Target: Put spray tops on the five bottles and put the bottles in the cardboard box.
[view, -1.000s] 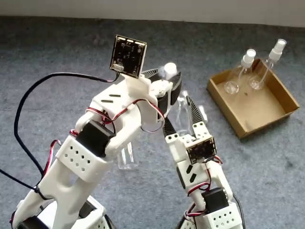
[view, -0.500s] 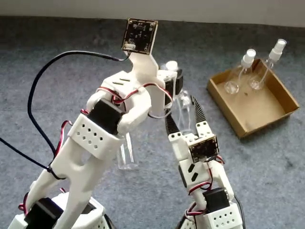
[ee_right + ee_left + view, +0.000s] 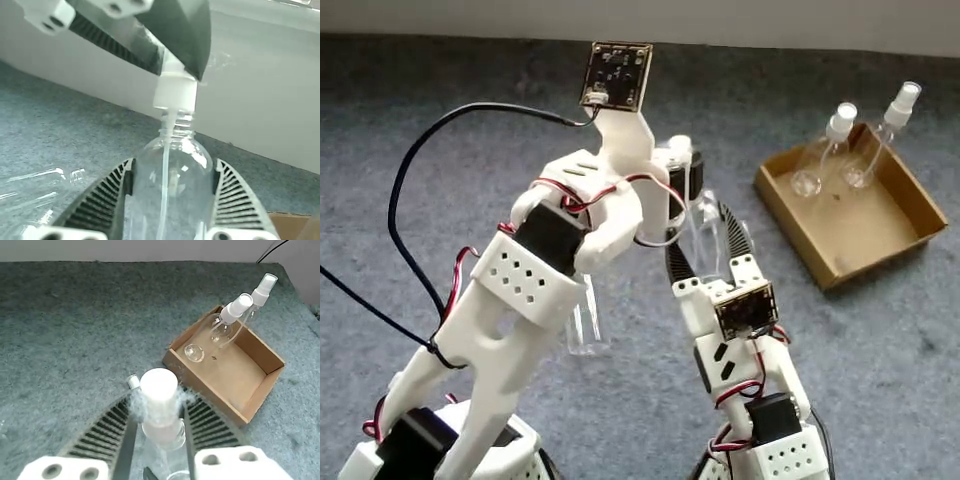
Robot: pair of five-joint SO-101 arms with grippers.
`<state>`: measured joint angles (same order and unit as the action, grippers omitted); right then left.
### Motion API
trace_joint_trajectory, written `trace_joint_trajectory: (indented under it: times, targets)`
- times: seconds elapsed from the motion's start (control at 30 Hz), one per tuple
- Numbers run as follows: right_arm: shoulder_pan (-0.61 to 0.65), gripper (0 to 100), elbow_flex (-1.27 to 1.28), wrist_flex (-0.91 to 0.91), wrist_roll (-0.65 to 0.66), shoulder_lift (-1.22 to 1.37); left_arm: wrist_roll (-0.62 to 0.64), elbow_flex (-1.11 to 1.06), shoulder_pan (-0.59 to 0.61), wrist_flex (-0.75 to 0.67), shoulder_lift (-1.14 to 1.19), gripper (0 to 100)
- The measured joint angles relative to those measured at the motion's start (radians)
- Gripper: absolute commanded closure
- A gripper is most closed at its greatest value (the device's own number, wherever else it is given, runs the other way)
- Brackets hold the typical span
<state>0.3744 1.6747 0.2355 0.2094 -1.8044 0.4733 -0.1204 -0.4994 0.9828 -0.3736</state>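
The left gripper point(image 3: 157, 407) is clamped on the top point(image 3: 158, 385), pinching its narrower head above the collar. Directly beneath it, the right gripper point(image 3: 172, 167) is closed round the belly of the upright bottle point(image 3: 170, 150). The dip tube already runs down through the neck, but the collar looks to sit just above the threads, so the top is judged not yet seated. To finish well, the left gripper should keep the top on the bottle's axis, press straight down until collar meets threads, then twist. Meanwhile the right gripper should hold firm against the turning (not so hard that the thin wall buckles). A tilt here would likely cross the thread or bend the tube. Beside the right gripper a spare bottle point(image 3: 35, 182) lies on the carpet point(image 3: 75, 315). Farther off, beyond the left gripper, the box point(image 3: 210, 390) holds two capped bottles point(image 3: 225, 325) leaning on its far wall. Compared with a second ago, the left wrist has rolled round and its forearm has lifted, while the top stays over much the same spot and the right arm has scarcely shifted.
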Motion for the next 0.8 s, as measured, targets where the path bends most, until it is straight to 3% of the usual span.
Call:
trace_joint_trajectory:
  times: [0.5,0.8]
  targets:
    - [0.0,87.2,0.0,0.002,0.003,0.0,0.006,0.026,-0.028,0.068,-0.003,99]
    - [-0.005,87.2,0.0,0.002,0.002,0.0,0.006,-0.098,-0.029,-0.087,-0.011,99]
